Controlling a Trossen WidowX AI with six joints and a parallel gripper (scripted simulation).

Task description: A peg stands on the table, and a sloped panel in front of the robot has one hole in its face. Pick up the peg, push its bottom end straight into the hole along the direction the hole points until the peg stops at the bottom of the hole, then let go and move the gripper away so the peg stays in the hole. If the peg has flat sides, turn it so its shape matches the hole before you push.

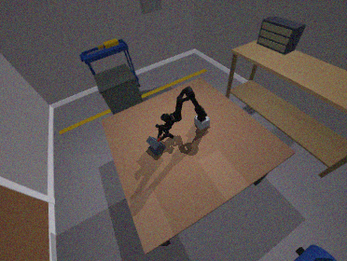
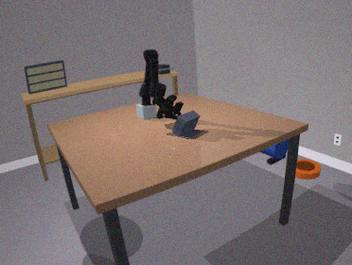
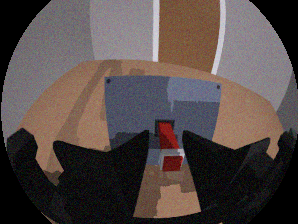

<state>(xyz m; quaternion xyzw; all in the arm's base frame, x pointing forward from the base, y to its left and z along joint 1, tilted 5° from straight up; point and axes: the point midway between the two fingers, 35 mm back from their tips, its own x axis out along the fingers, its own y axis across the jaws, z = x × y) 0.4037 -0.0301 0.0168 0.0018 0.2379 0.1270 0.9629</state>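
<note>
The sloped blue-grey panel (image 1: pixel 156 146) (image 2: pixel 186 124) (image 3: pixel 135 102) stands in front of the arm. In the wrist view its square dark hole (image 3: pixel 157 123) holds the far end of the red square peg (image 3: pixel 168 136). The peg sticks out of the face toward the camera, with a pale band around its near end. Its sides look roughly lined up with the hole. How deep it sits is hidden. My gripper (image 3: pixel 166 134) (image 1: pixel 164 135) is open, with a finger on each side of the peg and visible gaps between.
The panel block stands on the wooden table (image 1: pixel 210 172) (image 2: pixel 137 151). The arm's pale base (image 1: pixel 201 122) (image 2: pixel 146 111) is behind the gripper. A workbench (image 1: pixel 289 70) (image 2: pixel 90 85) and a cart (image 1: pixel 118 86) stand off the table.
</note>
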